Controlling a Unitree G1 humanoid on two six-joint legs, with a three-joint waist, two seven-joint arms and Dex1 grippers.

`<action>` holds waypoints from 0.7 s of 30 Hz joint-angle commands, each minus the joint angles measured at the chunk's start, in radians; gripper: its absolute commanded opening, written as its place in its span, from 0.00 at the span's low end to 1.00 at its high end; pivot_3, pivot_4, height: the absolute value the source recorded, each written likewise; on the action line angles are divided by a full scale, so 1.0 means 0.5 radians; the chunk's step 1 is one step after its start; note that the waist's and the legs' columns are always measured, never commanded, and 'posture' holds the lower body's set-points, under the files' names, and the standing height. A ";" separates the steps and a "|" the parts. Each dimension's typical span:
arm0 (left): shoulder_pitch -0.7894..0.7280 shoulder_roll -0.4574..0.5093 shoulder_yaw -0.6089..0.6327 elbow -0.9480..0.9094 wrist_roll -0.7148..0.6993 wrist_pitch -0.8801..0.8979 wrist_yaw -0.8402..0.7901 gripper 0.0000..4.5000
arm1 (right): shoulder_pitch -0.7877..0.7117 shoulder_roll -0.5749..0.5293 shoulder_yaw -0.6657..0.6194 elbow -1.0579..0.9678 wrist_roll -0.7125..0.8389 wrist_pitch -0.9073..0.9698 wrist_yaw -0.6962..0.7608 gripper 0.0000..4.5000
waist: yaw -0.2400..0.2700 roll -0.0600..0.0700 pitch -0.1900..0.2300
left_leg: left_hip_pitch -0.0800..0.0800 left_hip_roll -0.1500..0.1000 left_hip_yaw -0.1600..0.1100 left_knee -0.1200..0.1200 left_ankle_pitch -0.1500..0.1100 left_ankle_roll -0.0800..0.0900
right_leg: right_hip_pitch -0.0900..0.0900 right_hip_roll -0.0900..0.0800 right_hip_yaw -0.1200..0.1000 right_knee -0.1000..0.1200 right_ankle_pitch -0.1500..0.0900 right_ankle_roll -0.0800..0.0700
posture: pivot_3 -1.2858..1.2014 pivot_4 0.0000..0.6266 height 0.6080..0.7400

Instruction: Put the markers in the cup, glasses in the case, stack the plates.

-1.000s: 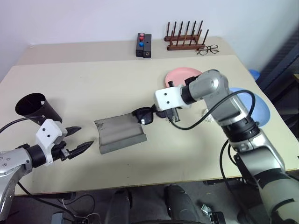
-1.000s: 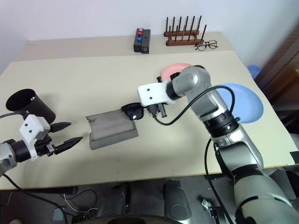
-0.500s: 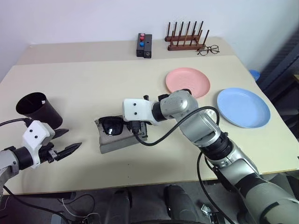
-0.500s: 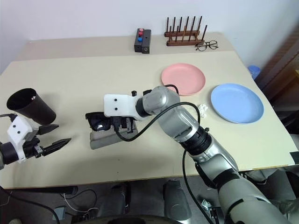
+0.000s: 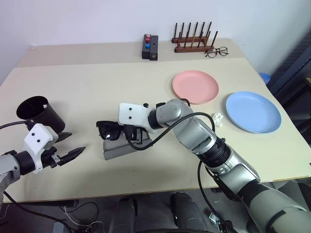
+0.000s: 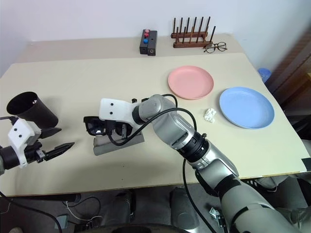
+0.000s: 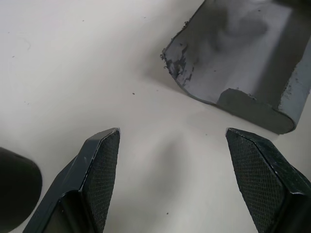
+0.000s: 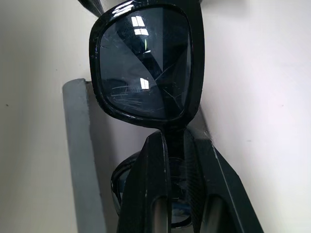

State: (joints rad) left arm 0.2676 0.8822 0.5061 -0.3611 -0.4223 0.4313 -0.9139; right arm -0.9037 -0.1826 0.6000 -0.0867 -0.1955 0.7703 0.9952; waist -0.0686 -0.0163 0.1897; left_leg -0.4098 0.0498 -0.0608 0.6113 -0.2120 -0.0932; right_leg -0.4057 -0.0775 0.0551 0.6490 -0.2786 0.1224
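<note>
1. Over the last second the right gripper [image 5: 127, 134] had swung from beside the pink plate [image 5: 195, 86] across to the grey case [image 5: 127, 145], carrying the sunglasses [image 5: 109, 130] with it.
2. The right gripper's fingers [image 8: 160, 194] were pinched tight on the frame of the sunglasses, which hung over the case's left end, one lens jutting past its edge.
3. The left gripper [image 5: 68, 144] held nothing; its two fingers [image 7: 99, 170] stood wide apart above the bare table [image 5: 87, 92], near the case's left end and apart from it.
4. The black cup [image 5: 38, 112] stood upright just behind the left gripper.
5. The blue plate [image 5: 252, 111] sat to the right of the pink one, apart from it, unstacked.
6. A crumpled white scrap [image 5: 217, 119] lay between the plates.
</note>
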 commanded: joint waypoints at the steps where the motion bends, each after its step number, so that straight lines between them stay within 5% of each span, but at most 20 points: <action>1: -0.031 0.028 0.031 -0.082 -0.015 0.031 0.015 0.79 | 0.010 -0.046 0.041 0.014 -0.039 -0.047 -0.067 0.01 | 0.000 0.000 0.000 | 0.000 0.000 0.000 0.000 0.000 0.000 | 0.000 0.000 0.000 0.000 0.000 0.000 | 0.52 0.24 1.00; 11: -0.086 0.049 0.000 -0.171 -0.097 0.161 -0.031 0.79 | 0.089 -0.340 0.157 -0.155 -0.080 -0.094 0.021 0.01 | 0.001 -0.001 0.000 | -0.001 0.000 0.000 0.000 0.000 0.000 | 0.000 0.000 0.000 -0.002 0.000 0.000 | 0.52 0.24 1.00; 19: -0.097 0.044 -0.048 -0.189 -0.090 0.186 -0.030 0.79 | 0.111 -0.340 0.169 -0.166 -0.084 -0.049 -0.010 0.01 | 0.001 -0.001 0.000 | -0.001 0.000 0.000 0.000 0.000 0.000 | 0.000 0.000 0.000 -0.002 0.000 0.000 | 0.52 0.24 1.00; 21: -0.098 0.042 -0.052 -0.194 -0.092 0.188 -0.028 0.79 | 0.114 -0.330 0.165 -0.164 -0.086 -0.046 -0.023 0.20 | 0.001 -0.001 0.000 | -0.001 0.000 0.000 0.000 0.000 0.000 | 0.000 0.000 0.000 -0.002 0.000 -0.001 | 0.52 0.24 1.00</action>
State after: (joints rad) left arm 0.2268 0.8934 0.4756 -0.4342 -0.4633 0.5231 -0.9309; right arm -0.8522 -0.3523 0.6721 -0.1512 -0.2341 0.7419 0.9881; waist -0.0680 -0.0168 0.1896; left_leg -0.4101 0.0498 -0.0607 0.6113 -0.2120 -0.0932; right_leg -0.4058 -0.0776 0.0552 0.6479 -0.2788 0.1221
